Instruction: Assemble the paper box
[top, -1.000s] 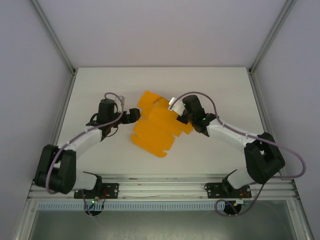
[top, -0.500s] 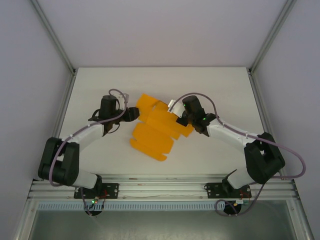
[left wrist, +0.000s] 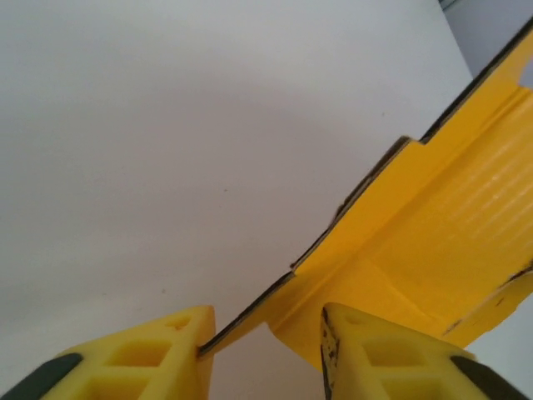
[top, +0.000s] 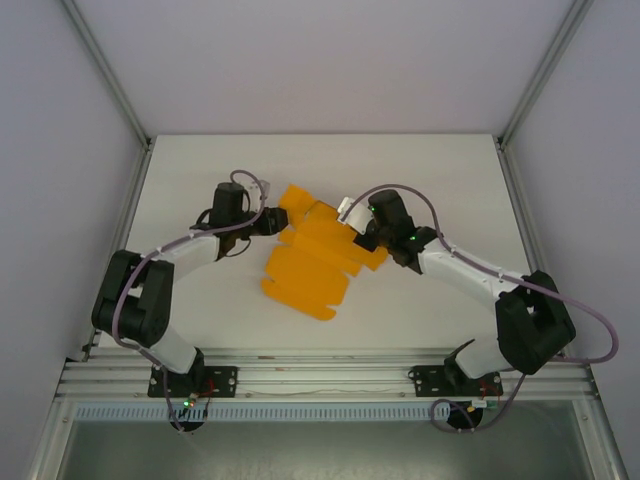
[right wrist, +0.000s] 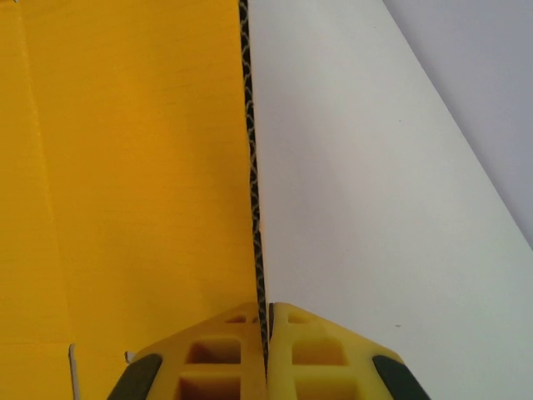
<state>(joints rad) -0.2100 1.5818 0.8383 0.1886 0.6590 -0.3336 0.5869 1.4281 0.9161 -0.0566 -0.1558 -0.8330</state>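
Note:
The paper box [top: 310, 262] is a flat bright orange die-cut sheet lying mid-table, partly lifted on its right side. My right gripper [top: 358, 232] is at the sheet's upper right; in the right wrist view the gripper [right wrist: 266, 310] is shut on the corrugated edge of the box sheet [right wrist: 133, 167]. My left gripper [top: 272, 224] is at the sheet's upper left flap. In the left wrist view that gripper [left wrist: 266, 321] has its jaws apart around a corner of the raised flap [left wrist: 433, 233], whose dark edge touches the left finger [left wrist: 179, 333].
The white table [top: 430, 180] has bare room behind and to both sides of the sheet. Grey walls and metal posts enclose it, and an aluminium rail [top: 330, 375] carries the arm bases at the near edge.
My left gripper has moved farther back and right, onto the sheet's upper left flap, and its jaws have narrowed around it. The right gripper has kept its hold and place.

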